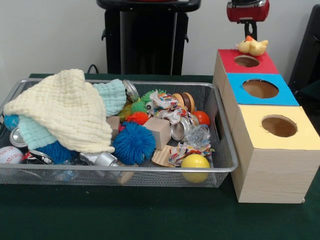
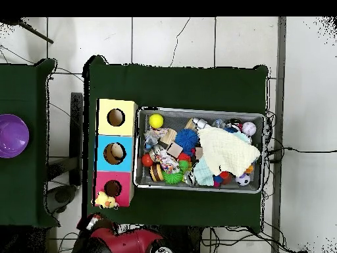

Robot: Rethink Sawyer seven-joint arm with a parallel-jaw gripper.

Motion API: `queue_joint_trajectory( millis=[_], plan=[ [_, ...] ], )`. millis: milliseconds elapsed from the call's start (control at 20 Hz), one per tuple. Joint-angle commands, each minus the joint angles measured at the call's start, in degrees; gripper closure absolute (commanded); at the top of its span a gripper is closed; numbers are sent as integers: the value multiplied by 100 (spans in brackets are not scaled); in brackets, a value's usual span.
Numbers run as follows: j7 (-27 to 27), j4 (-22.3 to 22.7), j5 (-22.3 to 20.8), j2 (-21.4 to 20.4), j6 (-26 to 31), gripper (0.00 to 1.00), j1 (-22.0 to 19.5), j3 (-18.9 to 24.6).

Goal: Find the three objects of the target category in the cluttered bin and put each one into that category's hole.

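— Fingers point(image 1: 253, 33): spread or pinching?
— Cannot tell; they hang right above the rubber duck point(image 1: 252, 46).
— And left to right?
— Cluttered bin point(image 1: 226, 167) on the counter point(image 1: 150, 215), then the duck atop the red box point(image 1: 227, 59), just behind its hole point(image 1: 246, 61).

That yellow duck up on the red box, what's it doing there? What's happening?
A robot arm is sorting toys. Its gripper hangs just above a rubber duck sitting on the red box, right beside that box's hole; whether it is gripping the duck is hard to tell. The blue box and yellow box have holes too. The wire bin is full of balls, wooden blocks and a yellow cloth.
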Motion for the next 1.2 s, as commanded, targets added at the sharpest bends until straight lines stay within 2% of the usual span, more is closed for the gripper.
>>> queue_joint_trajectory(
  millis=[50,450,950,1200],
  plan=[
    [1246,-530,506,95,-223,100,-85,380],
    [1217,-530,653,81,-244,100,-36,407],
    [1056,-533,579,18,-25,100,-242,484],
    [1019,-553,598,1,40,100,-205,475]
  ],
)
